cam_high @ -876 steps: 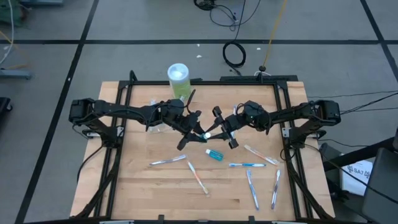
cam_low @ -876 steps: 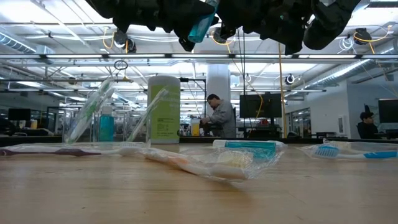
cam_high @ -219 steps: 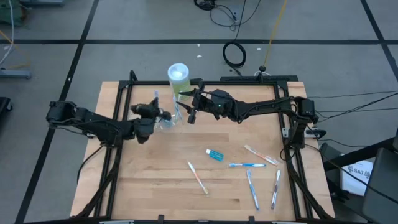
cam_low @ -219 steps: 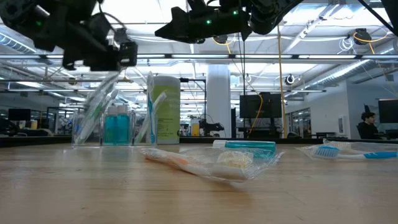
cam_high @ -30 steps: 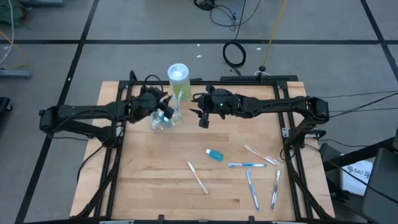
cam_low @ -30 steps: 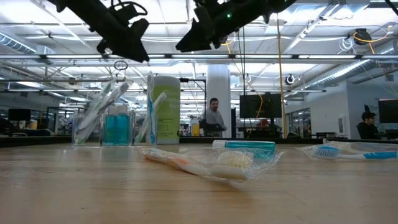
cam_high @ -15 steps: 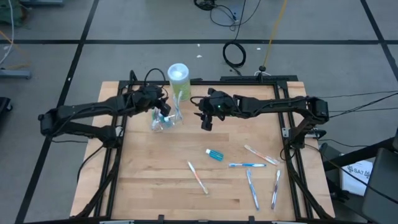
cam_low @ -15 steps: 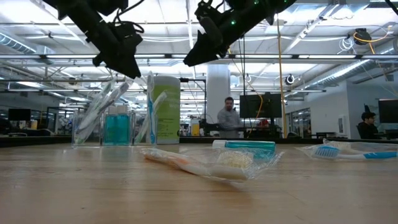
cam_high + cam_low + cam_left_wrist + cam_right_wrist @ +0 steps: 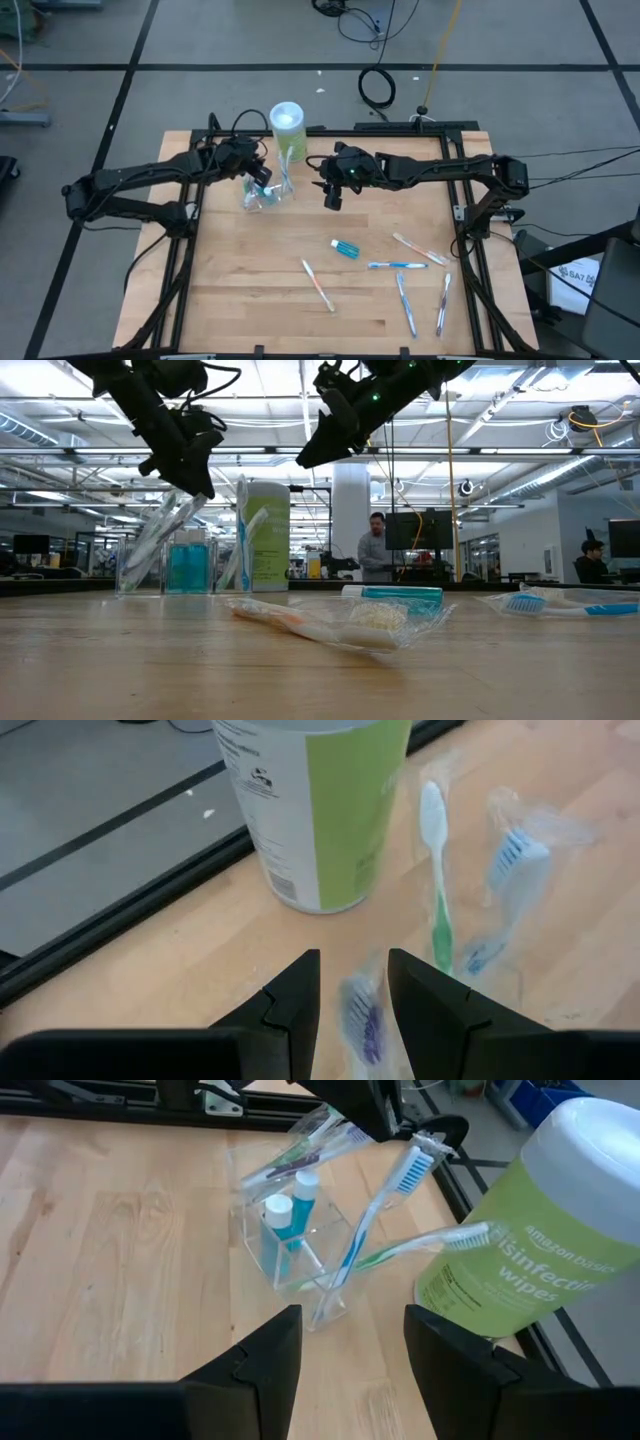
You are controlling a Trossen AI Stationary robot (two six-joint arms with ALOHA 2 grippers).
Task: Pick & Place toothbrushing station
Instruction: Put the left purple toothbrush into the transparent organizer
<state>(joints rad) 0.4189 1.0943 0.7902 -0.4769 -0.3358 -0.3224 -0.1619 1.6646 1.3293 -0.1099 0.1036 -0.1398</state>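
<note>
The clear plastic cup [image 9: 262, 196] stands at the table's far left beside the green container [image 9: 287, 128]. It holds two blue white-capped tubes [image 9: 281, 1220] and several toothbrushes [image 9: 385, 1215], which lean on its rim heads up. My left gripper [image 9: 263, 175] is just above the cup, open by a narrow gap. A wrapped toothbrush head [image 9: 363, 1017] shows between its fingers; I cannot tell whether they touch it. My right gripper [image 9: 331, 200] hangs open and empty to the cup's right, above the table.
A blue tube [image 9: 345, 248] lies at the table's middle, and an orange-handled toothbrush [image 9: 318, 285] lies nearer the front. Several more toothbrushes [image 9: 420, 248] lie at the right front. A black frame rail [image 9: 380, 131] runs along the far edge. People show in the room behind.
My left gripper has come down toward the cup until its fingertips stand at the top of the leaning wrapped toothbrushes. My right gripper has shifted a good way and turned. The cup and the other loose things have stayed put, but the toothbrush that lay at the table's left is gone from there, and the tube that was held up between the grippers is no longer there.
</note>
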